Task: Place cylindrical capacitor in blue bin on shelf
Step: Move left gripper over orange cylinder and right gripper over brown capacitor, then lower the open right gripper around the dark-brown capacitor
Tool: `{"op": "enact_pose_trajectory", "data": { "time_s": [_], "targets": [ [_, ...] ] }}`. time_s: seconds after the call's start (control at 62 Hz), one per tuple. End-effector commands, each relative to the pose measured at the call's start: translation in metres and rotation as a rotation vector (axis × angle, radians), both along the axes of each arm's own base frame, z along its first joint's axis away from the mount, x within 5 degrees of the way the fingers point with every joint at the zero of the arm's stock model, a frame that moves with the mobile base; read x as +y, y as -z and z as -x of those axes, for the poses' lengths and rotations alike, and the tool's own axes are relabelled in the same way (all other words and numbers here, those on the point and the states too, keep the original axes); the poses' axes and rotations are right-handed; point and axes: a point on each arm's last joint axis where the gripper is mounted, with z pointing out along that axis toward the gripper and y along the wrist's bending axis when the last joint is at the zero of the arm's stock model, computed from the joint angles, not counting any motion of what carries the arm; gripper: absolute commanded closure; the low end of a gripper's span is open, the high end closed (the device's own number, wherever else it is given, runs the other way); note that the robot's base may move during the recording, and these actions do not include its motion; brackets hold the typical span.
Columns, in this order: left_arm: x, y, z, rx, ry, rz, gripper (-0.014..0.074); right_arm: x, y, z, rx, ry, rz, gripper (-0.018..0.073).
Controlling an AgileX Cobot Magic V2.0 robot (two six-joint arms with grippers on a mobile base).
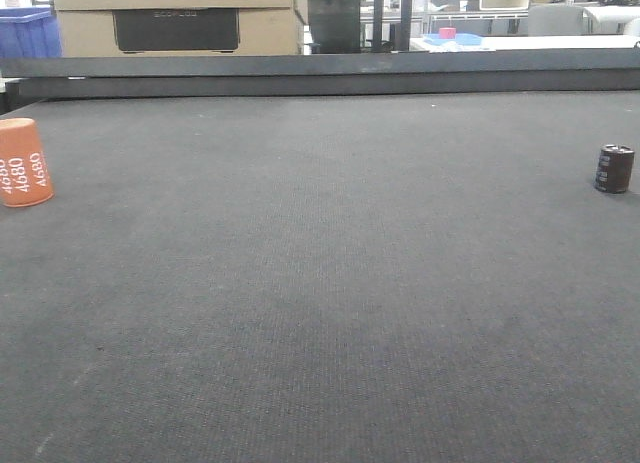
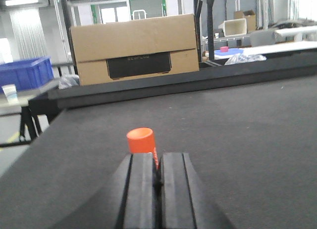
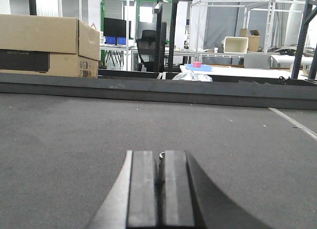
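Capacitor — front view, and just its top in the right wrist view

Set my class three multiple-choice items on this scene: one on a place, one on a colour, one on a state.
1. In the front view, where does the cylindrical capacitor stand on the table?
A. at the far right
B. at the far left
C. in the middle

2. What colour is the cylinder printed "4680"?
A. blue
B. orange
C. green

3. How does the left pincer stand?
A. wide open
B. clamped on the capacitor
C. shut, its fingers pressed together

Answers:
1. A: the front view shows it upright near the right edge of the picture.
2. B: its body is orange with white print.
3. C: the left wrist view shows the two fingers meeting, with nothing between them.
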Motion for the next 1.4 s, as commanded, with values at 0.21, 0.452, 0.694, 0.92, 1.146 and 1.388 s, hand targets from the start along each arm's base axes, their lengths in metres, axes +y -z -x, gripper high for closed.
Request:
{"op": "enact_pose_trajectory", "data": {
  "time_s": [0.21,0.452,0.694,0.92,1.146,1.388],
  "targets": [
    [0.006,-0.059,0.015,0.017,-0.037,-0.011,0.0707,-0.001,-0.071,0.014,-0.022,0.006,0.001,0.0727],
    [0.003,-0.101,-0.006,0.216,-0.050,-0.013,0.0707,0.000,-0.111,-0.017,0.142,0.007,0.010,0.0727],
    [-0.015,-0.126,-0.074,0.476,-0.017,0.122,0.0707,0.003,-0.134,-0.076,0.481,0.009,0.027,0.0727],
    [-0.029,-0.141,-0.140,0.657,-0.028,0.107,0.0707,0.007,-0.134,-0.123,0.605,0.000,0.010,0.0727],
    [-0.036,-0.136,-0.187,0.732,-0.044,0.092,0.0707,0.010,-0.116,-0.172,0.800,-0.003,0.008,0.0727],
    [-0.027,-0.137,-0.235,0.948,-0.117,0.088,0.0707,0.013,-0.107,-0.240,1.056,-0.002,0.028,0.0727]
  ]
}}
